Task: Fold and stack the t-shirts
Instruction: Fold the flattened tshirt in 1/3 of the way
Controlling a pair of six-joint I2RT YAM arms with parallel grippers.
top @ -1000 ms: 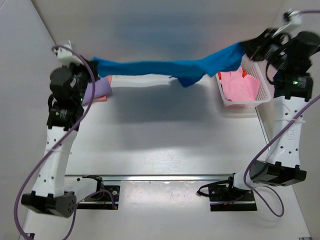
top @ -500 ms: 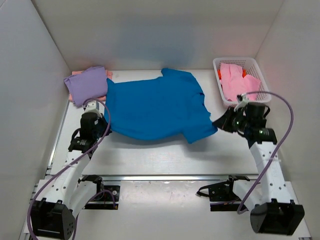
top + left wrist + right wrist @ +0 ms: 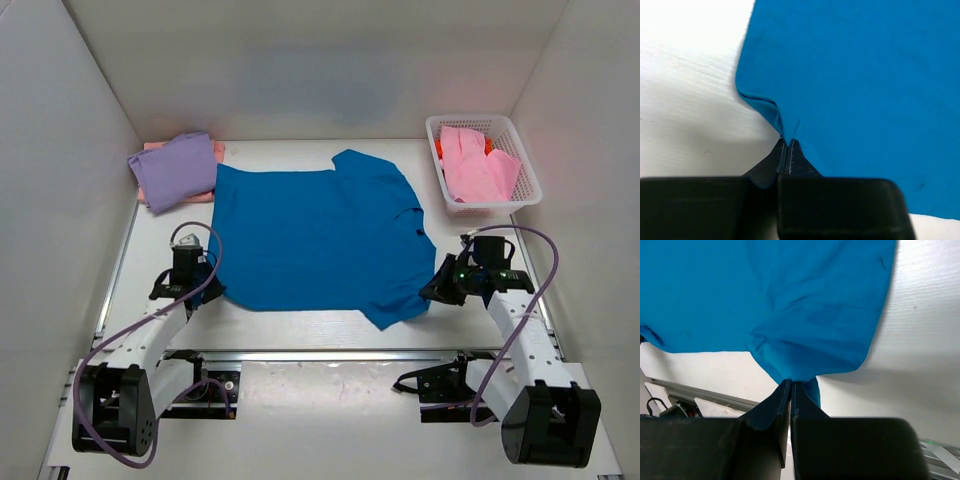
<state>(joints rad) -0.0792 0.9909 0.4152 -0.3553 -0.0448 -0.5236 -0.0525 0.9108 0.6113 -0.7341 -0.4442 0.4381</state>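
Basket (image 3: 492, 206) right of blue t-shirt (image 3: 310, 235)

- Your top cam sits high up behind the arm bases and looks down over the whole bench (image 3: 300, 330).
- Left wrist cam is jammed right up close, peeking past its own fingers (image 3: 778, 160) at the edge of the blue t-shirt (image 3: 865, 75).
- Right wrist cam, same deal at the shirt's right end.
- All three share that shirt.

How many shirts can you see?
5: blue t-shirt spread mid-table; lavender shirt folded far-left atop salmon shirt; light pink shirt and orange shirt sliver in the basket. More may hide underneath.
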